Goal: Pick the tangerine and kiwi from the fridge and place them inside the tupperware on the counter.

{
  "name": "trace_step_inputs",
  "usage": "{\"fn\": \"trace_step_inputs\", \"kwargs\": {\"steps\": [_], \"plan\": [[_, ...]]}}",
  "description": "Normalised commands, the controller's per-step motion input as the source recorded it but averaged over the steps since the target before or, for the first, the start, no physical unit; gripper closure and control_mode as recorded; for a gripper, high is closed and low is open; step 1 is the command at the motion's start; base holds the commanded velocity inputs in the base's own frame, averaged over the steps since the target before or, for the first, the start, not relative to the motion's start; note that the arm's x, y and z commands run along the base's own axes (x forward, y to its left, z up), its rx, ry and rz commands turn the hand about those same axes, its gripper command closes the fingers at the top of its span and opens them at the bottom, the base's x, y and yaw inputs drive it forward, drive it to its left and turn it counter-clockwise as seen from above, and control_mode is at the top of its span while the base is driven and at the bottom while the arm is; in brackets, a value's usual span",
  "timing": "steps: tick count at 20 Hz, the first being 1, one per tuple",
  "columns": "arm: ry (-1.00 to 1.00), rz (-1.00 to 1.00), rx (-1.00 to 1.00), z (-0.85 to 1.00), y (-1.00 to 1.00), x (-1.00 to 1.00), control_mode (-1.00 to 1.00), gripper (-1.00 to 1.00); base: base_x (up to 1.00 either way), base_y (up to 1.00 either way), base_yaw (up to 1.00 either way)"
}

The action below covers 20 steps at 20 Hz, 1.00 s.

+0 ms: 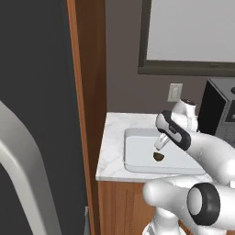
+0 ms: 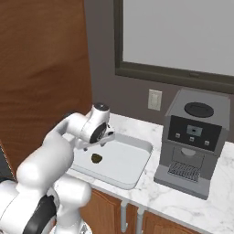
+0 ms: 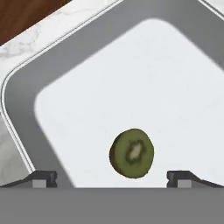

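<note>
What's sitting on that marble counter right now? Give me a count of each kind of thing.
Kiwi: 1, lying inside the container
White tupperware: 1
Coffee machine: 1
Total: 3

olive-brown kiwi [image 3: 131, 153], white tupperware [image 3: 109, 78], grey-veined white counter [image 2: 183, 201]

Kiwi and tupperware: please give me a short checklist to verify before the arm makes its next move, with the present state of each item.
1. Kiwi lies inside the tupperware: ok.
2. Claw open, holding nothing: ok.
3. Kiwi free of the fingertips: ok.
4. Tupperware sits on the counter: ok.
5. Tangerine in the tupperware: not ok, just the kiwi is there.
6. Coffee machine stands apart from the arm: ok.
</note>
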Motion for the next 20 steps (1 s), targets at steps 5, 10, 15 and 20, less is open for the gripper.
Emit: {"fn": "trace_step_inputs", "kwargs": {"steps": [5, 10, 15, 20], "plan": [[0.00, -0.30, 0.25, 0.54, 0.00, -0.80, -1.00, -1.00, 0.00, 0.00, 0.00], [0.00, -0.41, 0.16, 0.63, 0.00, -0.62, -1.00, -1.00, 0.00, 0.00, 0.00], [0.00, -0.44, 0.00, 0.53, 0.00, -0.48, -1.00, -1.00, 0.00, 0.00, 0.00], [0.00, -0.28, -0.09, 0.37, 0.05, -0.27, -1.00, -1.00, 0.00, 0.00, 0.00]]}}
